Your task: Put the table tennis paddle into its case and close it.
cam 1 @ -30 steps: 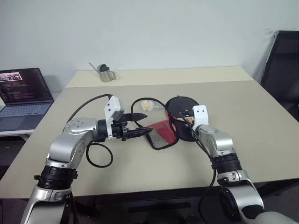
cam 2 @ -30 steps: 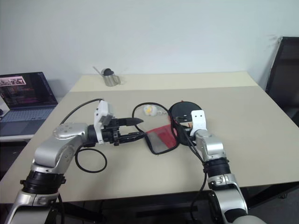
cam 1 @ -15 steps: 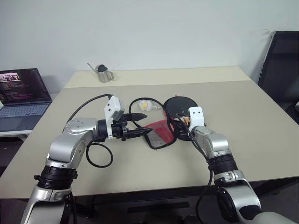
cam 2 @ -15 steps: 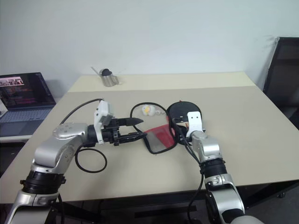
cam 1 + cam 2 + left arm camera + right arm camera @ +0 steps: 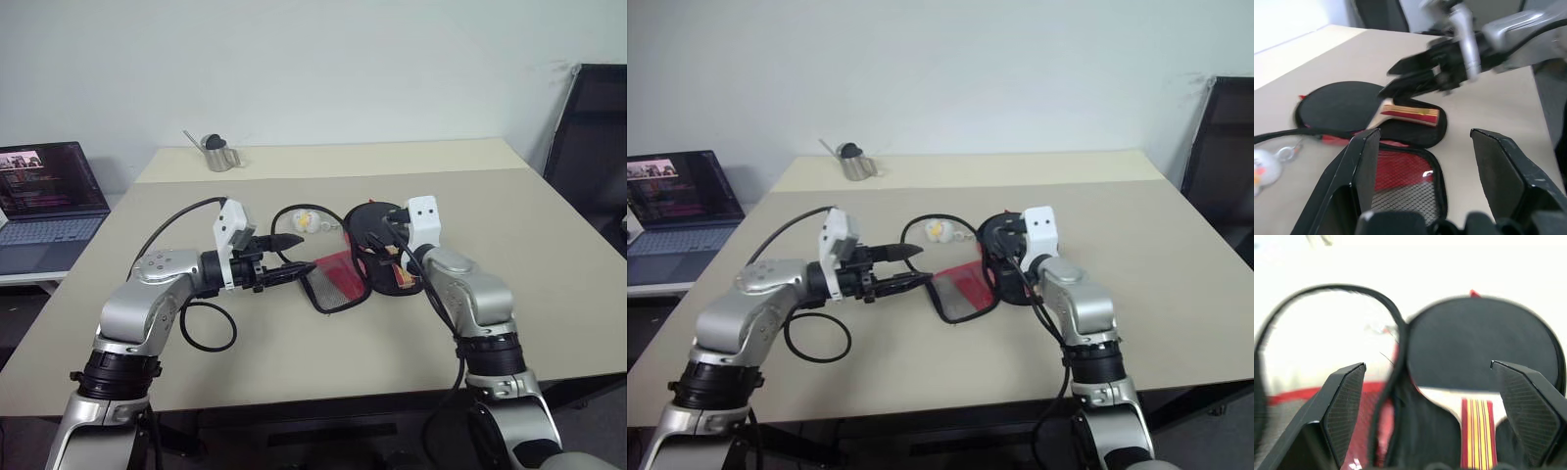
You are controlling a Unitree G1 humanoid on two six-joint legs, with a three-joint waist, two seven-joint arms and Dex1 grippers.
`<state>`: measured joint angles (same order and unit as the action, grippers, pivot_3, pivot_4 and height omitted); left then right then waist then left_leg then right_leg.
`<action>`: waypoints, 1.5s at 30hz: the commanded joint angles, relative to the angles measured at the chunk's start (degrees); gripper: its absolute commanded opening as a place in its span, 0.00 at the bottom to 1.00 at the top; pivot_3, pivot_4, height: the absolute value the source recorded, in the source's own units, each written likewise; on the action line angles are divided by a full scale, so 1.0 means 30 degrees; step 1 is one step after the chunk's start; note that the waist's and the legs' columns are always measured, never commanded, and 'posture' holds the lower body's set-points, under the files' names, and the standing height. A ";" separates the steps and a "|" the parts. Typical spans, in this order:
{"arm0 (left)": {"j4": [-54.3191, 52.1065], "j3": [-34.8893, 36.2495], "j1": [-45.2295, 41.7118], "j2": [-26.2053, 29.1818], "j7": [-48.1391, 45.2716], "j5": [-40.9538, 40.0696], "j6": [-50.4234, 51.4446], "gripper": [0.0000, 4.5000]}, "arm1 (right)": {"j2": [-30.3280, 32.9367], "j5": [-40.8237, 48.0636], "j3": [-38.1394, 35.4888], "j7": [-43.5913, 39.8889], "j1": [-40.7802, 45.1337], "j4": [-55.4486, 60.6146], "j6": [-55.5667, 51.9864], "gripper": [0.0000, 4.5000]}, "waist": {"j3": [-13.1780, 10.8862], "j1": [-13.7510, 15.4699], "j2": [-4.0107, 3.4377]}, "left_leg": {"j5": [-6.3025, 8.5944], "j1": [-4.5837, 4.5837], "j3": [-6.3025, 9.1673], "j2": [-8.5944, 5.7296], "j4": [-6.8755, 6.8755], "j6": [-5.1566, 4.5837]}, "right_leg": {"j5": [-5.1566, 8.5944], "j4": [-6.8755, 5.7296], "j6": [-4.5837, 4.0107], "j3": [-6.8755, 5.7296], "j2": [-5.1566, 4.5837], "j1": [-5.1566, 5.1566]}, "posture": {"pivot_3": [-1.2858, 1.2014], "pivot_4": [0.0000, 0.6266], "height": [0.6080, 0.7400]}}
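The case (image 5: 338, 281) lies open on the table, its red and mesh flap spread to the left. In its right half rests the table tennis paddle (image 5: 377, 223), black face flat, its striped wooden handle (image 5: 1410, 111) pointing at the near right. My right gripper (image 5: 372, 233) hovers open just above the handle and holds nothing; in the right wrist view the paddle (image 5: 1484, 345) lies below its spread fingers. My left gripper (image 5: 306, 253) stands open at the flap's left edge, with the flap (image 5: 1400, 171) between and below its fingers (image 5: 1364, 171).
A small white and yellow charm (image 5: 307, 220) lies within the black rim of the case's open flap. A metal watering can (image 5: 220, 154) stands at the far left of the table. A laptop (image 5: 44, 201) sits off to the left and a black chair (image 5: 593, 137) to the right.
My right gripper has opened, let go of the paddle's handle and risen above it. The paddle went from tilted up to lying flat in the case. The left gripper stayed put.
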<state>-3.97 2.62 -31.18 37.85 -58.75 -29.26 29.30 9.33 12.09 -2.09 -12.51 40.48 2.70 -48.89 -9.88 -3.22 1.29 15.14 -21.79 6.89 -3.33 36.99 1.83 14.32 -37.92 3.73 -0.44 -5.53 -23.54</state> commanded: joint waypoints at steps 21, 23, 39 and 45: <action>-0.0355 0.2272 0.1650 0.0313 0.1925 -0.1170 0.1350 0.01 | 0.6141 0.2609 -0.0920 -0.6177 -0.3520 0.3995 0.1290 0.00 | -0.0005 0.0124 0.0007 | 0.0002 -0.0004 -0.0003 0.0008 0.0001 -0.0001 | 0.0001 0.0021 0.0001 -0.0008 -0.0001 0.0015 | 0.52 0.24 1.00; 0.0239 0.2291 0.1502 0.0277 0.2293 -0.0831 0.1079 0.01 | 0.6363 0.2795 -0.1038 -0.6401 -0.3392 0.3874 0.1372 0.00 | -0.0005 0.0137 0.0007 | 0.0002 -0.0004 0.0002 0.0009 0.0000 -0.0001 | 0.0001 0.0020 0.0001 -0.0013 -0.0001 0.0016 | 0.52 0.24 1.00; 0.8146 0.1673 -0.0813 -0.0684 0.8657 0.4886 -0.2690 0.62 | 0.8557 0.6395 -0.1764 -0.9531 -0.3686 0.5182 -0.0524 0.75 | -0.0012 0.0515 0.0020 | 0.0005 -0.0021 0.0013 0.0002 0.0000 0.0005 | 0.0001 0.0056 0.0002 -0.0035 -0.0004 0.0020 | 0.52 0.24 1.00; 1.2444 0.0339 -0.2877 -0.1765 0.8530 0.6597 -0.4788 0.95 | 0.9664 0.7636 -0.2265 -1.0318 -0.3482 0.5544 -0.0933 1.00 | -0.0024 0.0553 0.0044 | 0.0005 -0.0025 0.0015 -0.0003 0.0009 0.0007 | -0.0001 0.0065 0.0004 -0.0055 -0.0010 0.0041 | 0.52 0.24 1.00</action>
<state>31.65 4.04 -37.34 32.61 -33.23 -10.84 17.79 37.29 33.30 -6.39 -42.81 29.04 17.27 -51.82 -9.95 -1.56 1.42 15.15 -21.88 6.93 -3.34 37.04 1.85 14.32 -37.74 3.74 -0.64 -5.56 -23.41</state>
